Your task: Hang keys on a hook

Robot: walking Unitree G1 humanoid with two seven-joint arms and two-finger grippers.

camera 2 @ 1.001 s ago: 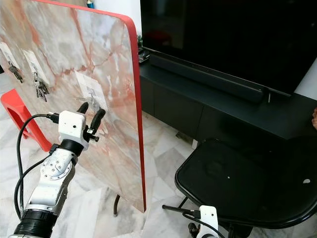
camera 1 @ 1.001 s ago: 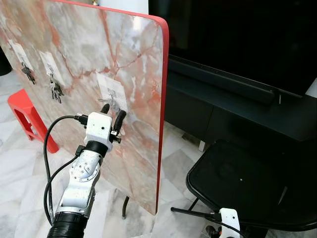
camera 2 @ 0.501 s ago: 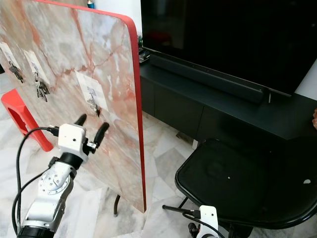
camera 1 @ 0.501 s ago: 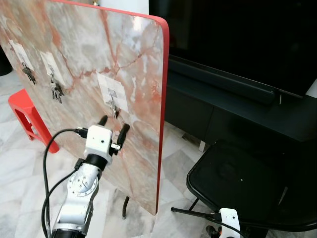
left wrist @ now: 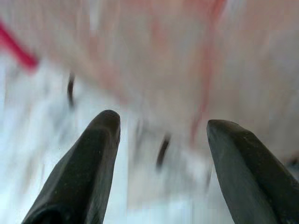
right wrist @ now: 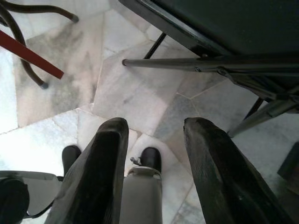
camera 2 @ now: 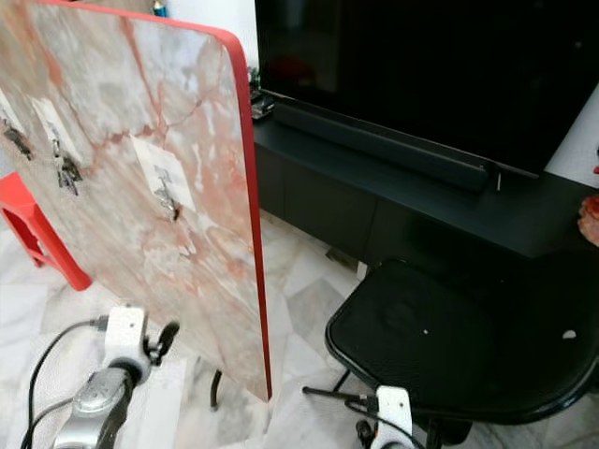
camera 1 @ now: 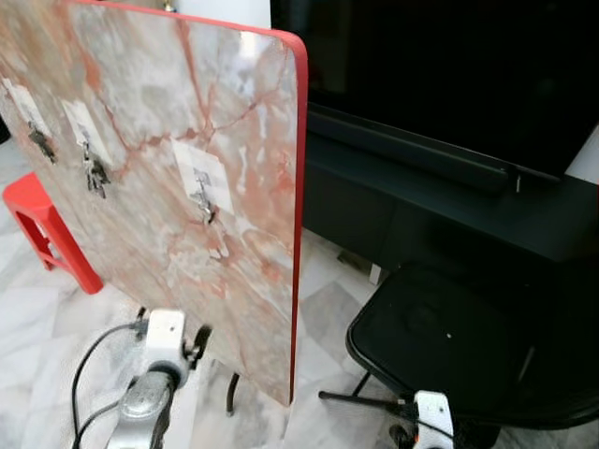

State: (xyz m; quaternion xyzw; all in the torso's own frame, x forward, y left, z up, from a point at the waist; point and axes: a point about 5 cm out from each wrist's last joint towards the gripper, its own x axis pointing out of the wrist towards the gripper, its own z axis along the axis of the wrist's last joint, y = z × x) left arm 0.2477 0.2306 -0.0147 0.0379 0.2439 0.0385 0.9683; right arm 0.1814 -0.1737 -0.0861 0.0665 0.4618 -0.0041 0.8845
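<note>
A bunch of keys [camera 1: 204, 204] hangs on a hook fixed to a white patch on the upright marble-patterned board [camera 1: 168, 103] with a red rim. Two more key bunches [camera 1: 94, 173] hang on hooks further left. My left gripper [camera 1: 170, 329] is low in front of the board's lower part, well below the keys. It is open with nothing between its fingers [left wrist: 100, 140], and its wrist view is blurred. My right gripper [right wrist: 156, 123] hangs open over the floor beside the chair, holding nothing.
A black folding chair [camera 1: 449, 346] stands at the right. Behind it is a dark TV cabinet [camera 1: 440, 210] with a soundbar [camera 1: 412, 154] and a large screen. A red stool [camera 1: 42, 224] sits left of the board. The floor is pale marble.
My left gripper has dropped from the right-hand hook to low in front of the board. The keys stay on that hook. The view has shifted slightly.
</note>
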